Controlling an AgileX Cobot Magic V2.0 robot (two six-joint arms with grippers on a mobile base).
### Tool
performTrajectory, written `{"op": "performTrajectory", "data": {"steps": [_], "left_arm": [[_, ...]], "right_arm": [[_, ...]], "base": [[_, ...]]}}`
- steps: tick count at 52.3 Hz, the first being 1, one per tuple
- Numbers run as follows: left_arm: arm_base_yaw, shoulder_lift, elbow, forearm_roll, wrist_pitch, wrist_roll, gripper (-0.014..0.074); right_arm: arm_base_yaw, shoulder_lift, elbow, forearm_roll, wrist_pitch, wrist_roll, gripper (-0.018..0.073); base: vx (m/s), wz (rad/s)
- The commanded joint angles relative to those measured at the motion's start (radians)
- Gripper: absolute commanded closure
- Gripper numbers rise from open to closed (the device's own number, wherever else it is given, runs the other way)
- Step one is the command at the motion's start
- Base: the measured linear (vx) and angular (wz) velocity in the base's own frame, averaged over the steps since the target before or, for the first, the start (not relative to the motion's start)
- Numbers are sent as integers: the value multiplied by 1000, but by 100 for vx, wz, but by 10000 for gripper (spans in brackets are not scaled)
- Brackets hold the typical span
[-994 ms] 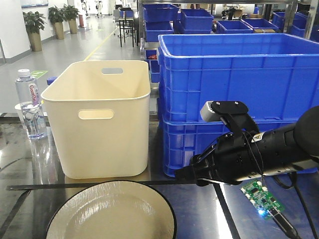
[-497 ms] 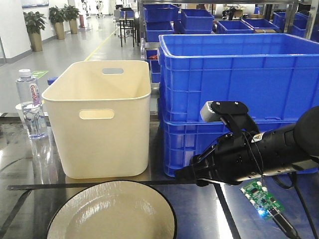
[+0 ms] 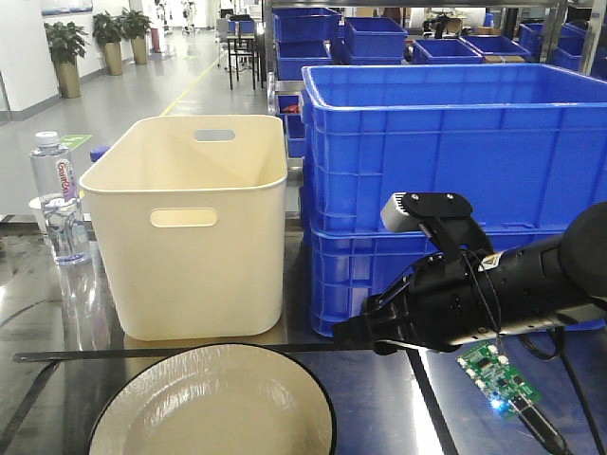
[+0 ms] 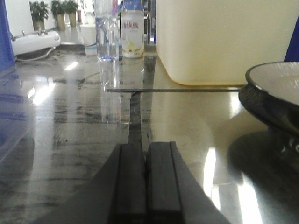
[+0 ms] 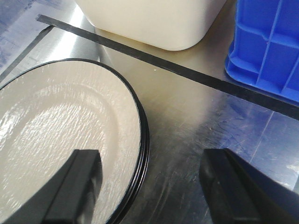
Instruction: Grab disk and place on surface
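The disk (image 3: 213, 403) is a cream plate with a black rim, lying at the front of the surface (image 3: 379, 408), a dark glossy tabletop. In the right wrist view its rim (image 5: 142, 140) shows stacked edges. My right gripper (image 5: 149, 177) is open and is held well above the tabletop, beyond the right side of that rim. The right arm (image 3: 474, 303) reaches in from the right. My left gripper (image 4: 145, 154) is shut on nothing, low over the tabletop, with the disk (image 4: 275, 86) off to its right.
A cream bin (image 3: 190, 218) stands behind the disk, with stacked blue crates (image 3: 455, 161) to its right. A water bottle (image 3: 52, 199) is at far left. A black tape line (image 3: 95, 355) crosses the tabletop. A green circuit board (image 3: 498, 379) hangs under the right arm.
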Motion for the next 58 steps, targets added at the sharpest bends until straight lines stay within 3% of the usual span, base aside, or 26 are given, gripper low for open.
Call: {"op": "performTrajectory", "data": {"steps": [1,45,58], "left_arm": [[1,-14,-18,5,-77,-10,605],[1,-14,-18,4,-78,-10,605],[1,-14,-18,4,-78,-10,605]], "right_arm": [[-1,-39,-29,24,-43,-7,50],[-1,-39,-29,25,-42,-7,54],[-1,-51,-29,71,-11,1,179]], "base": [[0,0],[0,0],[0,0]]}}
